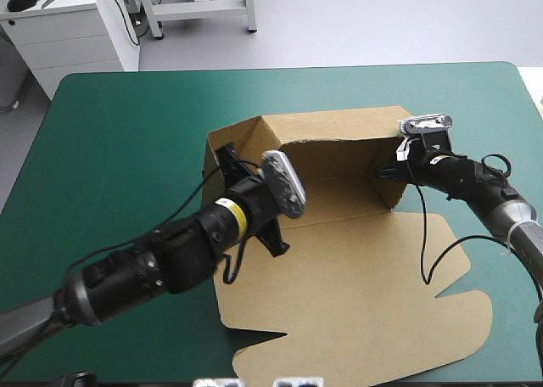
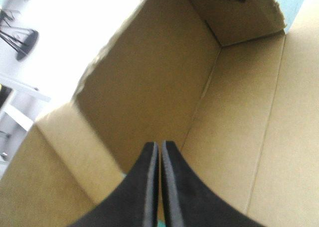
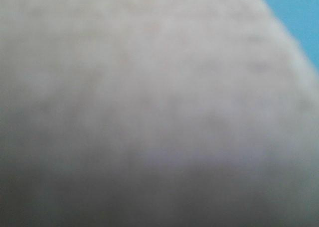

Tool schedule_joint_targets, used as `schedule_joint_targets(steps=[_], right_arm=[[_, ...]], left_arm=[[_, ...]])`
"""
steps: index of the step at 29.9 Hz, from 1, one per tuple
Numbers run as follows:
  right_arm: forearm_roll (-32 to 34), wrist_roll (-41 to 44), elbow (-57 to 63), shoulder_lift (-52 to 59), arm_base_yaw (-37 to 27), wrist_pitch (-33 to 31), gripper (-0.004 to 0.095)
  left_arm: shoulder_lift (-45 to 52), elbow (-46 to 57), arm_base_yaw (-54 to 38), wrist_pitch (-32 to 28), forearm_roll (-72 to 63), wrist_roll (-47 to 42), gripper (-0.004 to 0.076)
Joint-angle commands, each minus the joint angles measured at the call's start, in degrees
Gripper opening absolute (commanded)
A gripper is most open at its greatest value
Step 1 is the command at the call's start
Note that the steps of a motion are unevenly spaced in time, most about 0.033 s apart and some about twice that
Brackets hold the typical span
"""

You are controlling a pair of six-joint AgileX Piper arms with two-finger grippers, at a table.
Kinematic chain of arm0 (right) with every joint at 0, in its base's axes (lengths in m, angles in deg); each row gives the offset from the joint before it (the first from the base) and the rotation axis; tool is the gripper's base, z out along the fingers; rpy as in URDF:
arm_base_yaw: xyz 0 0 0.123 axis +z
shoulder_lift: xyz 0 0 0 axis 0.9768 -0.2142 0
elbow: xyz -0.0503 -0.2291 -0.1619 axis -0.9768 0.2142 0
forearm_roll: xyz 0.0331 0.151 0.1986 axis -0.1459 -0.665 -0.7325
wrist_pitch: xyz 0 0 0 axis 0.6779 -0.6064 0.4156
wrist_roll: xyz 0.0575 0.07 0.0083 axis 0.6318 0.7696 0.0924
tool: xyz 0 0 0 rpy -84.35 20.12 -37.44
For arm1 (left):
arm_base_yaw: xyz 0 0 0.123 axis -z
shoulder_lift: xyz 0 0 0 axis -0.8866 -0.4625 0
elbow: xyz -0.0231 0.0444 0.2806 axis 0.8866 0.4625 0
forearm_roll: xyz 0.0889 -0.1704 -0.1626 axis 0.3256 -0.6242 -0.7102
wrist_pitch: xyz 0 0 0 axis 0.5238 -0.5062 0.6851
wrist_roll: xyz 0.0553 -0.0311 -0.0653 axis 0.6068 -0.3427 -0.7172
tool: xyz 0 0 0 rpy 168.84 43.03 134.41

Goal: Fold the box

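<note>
Mid-frame: box (image 1: 339, 260), walls raised, lid flat toward lower right. Inside by its left-hand wall: left gripper (image 1: 227, 159), jaws pressed together, seemingly on nothing. At the right-hand wall: right gripper (image 1: 386, 171); can't tell its state, view blurred.

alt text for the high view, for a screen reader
A brown box sits half-folded on a teal-green table, far walls raised and the lid flat toward the near edge. The left hand reaches inside by the left wall; the right hand is at the right wall.
</note>
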Motion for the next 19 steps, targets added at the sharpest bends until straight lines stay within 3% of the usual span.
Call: schedule_joint_targets(steps=[1, 8, 11, 15, 19], right_arm=[[4.73, 4.57, -1.94, 1.53, -0.61, -1.86, -0.0016], [9.30, 8.24, -2.01, 1.53, -0.61, -3.37, -0.0016], [10.16, 8.65, -2.01, 1.53, -0.61, -3.96, -0.0016], [11.61, 10.41, -2.27, 1.53, -0.61, -5.00, -0.0016], [12.30, 10.54, -2.96, 1.53, -0.61, -5.47, -0.0016]], left_arm=[[6.83, -1.81, -8.31, -4.57, -18.62, 13.93, 0.0013], [14.36, -1.68, -31.47, -3.41, -45.47, 32.74, 0.0013], [15.23, -1.68, -44.50, -0.96, -62.49, 45.03, 0.0013], [14.60, -1.68, -62.36, 7.92, -86.56, 62.67, 0.0013], [14.50, -1.68, -78.25, 16.82, -101.86, 72.00, 0.0013]])
